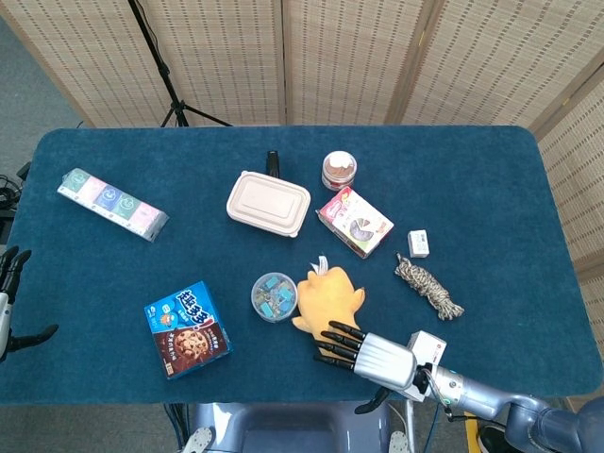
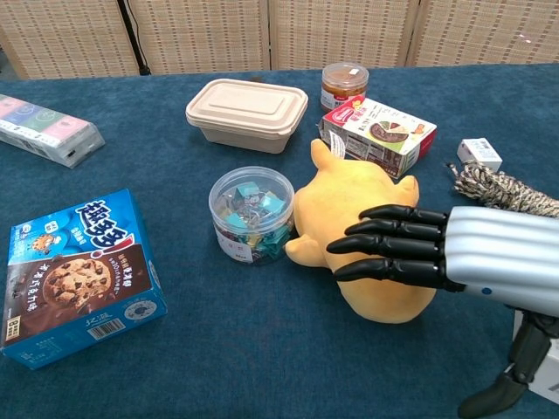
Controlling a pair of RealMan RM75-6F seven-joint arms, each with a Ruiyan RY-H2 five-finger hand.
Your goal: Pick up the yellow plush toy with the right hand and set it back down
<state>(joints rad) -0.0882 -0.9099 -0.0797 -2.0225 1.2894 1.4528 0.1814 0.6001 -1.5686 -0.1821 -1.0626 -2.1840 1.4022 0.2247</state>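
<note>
The yellow plush toy (image 1: pixel 326 291) (image 2: pixel 346 193) lies on the blue table near the front, right of centre. My right hand (image 1: pixel 366 352) (image 2: pixel 434 250) reaches over it from the right, its black fingers (image 2: pixel 376 245) straight, spread slightly and resting across the toy's rear half. No finger curls around the toy, so nothing is held. The toy's near end is hidden under the hand in the head view. My left hand (image 1: pixel 9 302) hangs at the far left edge, off the table, fingers apart and holding nothing.
A clear jar of clips (image 1: pixel 274 295) (image 2: pixel 251 214) touches the toy's left side. A pink carton (image 2: pixel 377 127), a rope bundle (image 2: pixel 502 188) and a white box (image 1: pixel 427 346) lie near the right hand. A cookie box (image 2: pixel 74 275) sits front left, a beige lunch box (image 1: pixel 268 203) behind.
</note>
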